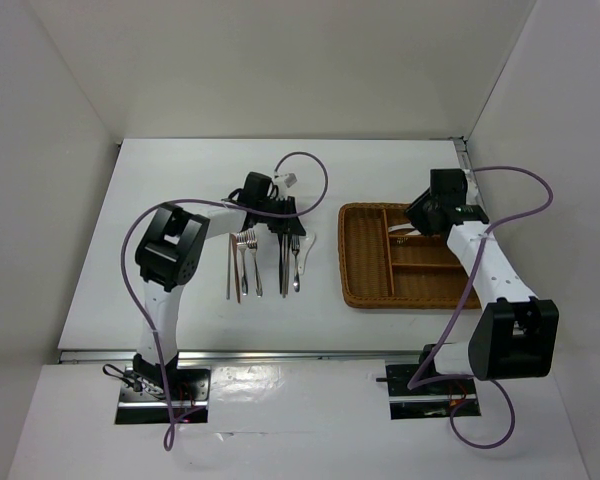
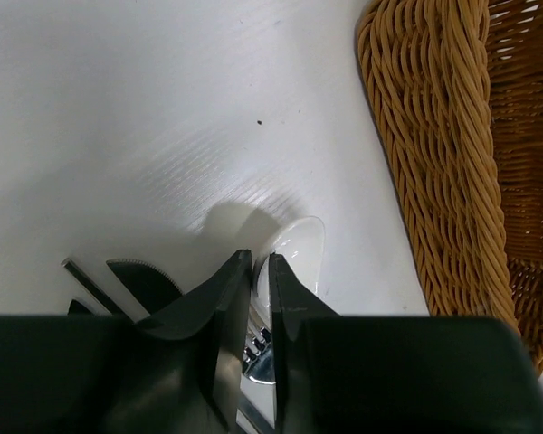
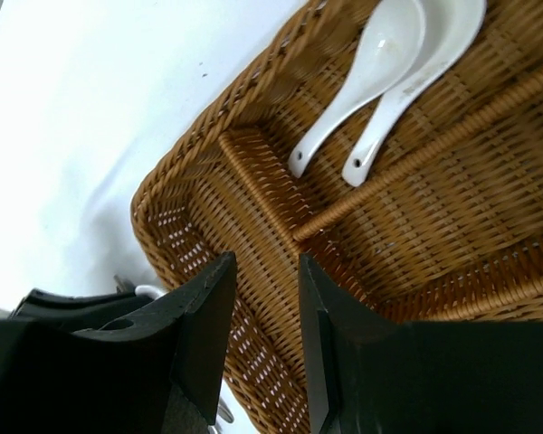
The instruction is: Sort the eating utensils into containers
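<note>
Silver forks (image 1: pixel 245 252), knives (image 1: pixel 283 262) and brown chopsticks (image 1: pixel 230 272) lie side by side on the white table, left of the wicker tray (image 1: pixel 365 298). My left gripper (image 1: pixel 284 233) is down at the right end of this row. In the left wrist view its jaws (image 2: pixel 256 264) are closed on the edge of a white soup spoon (image 2: pixel 300 249), with fork tines (image 2: pixel 258 348) under them. My right gripper (image 3: pixel 267 262) is open and empty above the tray's left part (image 3: pixel 176 181). Two white soup spoons (image 3: pixel 380 54) lie in a tray compartment.
White walls enclose the table at the back and both sides. The tray's woven rim (image 2: pixel 434 163) stands just right of the left gripper. The right arm's elbow (image 1: pixel 515 335) hangs over the table's near right edge. Purple cables loop off both arms.
</note>
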